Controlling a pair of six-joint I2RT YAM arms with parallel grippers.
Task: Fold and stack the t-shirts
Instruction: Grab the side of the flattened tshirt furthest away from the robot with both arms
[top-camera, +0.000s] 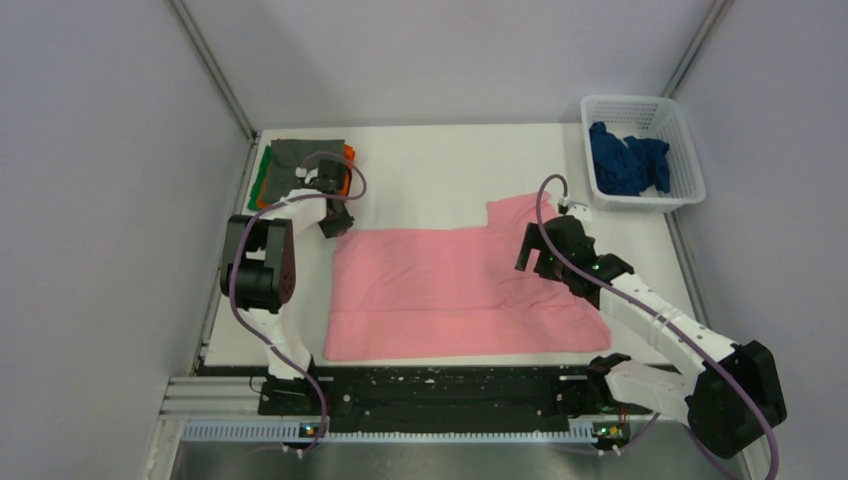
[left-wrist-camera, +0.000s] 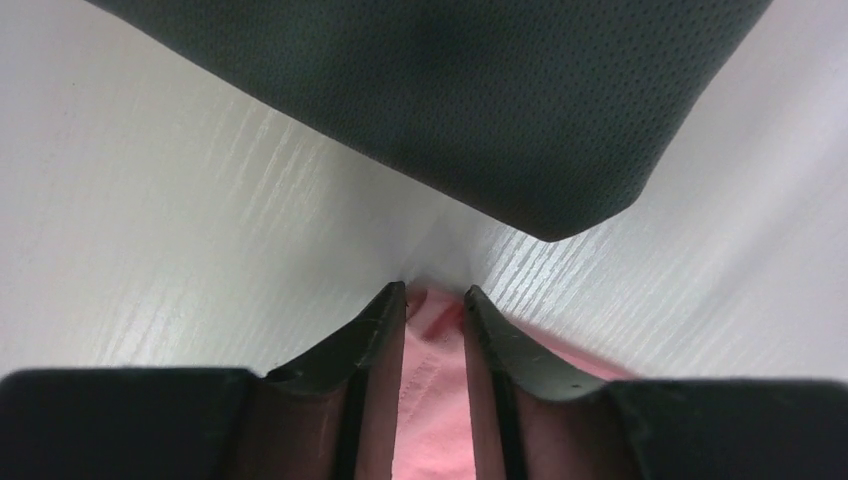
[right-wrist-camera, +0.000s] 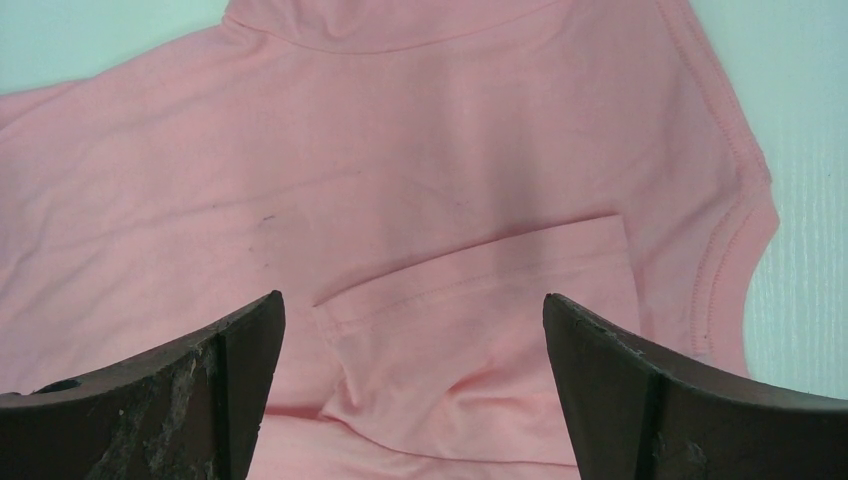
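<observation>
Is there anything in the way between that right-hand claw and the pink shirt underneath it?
Nothing visible does. The right gripper hangs open directly over the pink t-shirt, and its wrist view shows only bare pink cloth between the jaws.

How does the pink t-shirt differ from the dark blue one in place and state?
The pink t-shirt lies spread flat on the table; the dark blue t-shirt sits crumpled in the white basket. The left pincer grips a corner of the pink t-shirt; no pincer touches the dark blue t-shirt. Both are plain cloth, not yet stacked.
</observation>
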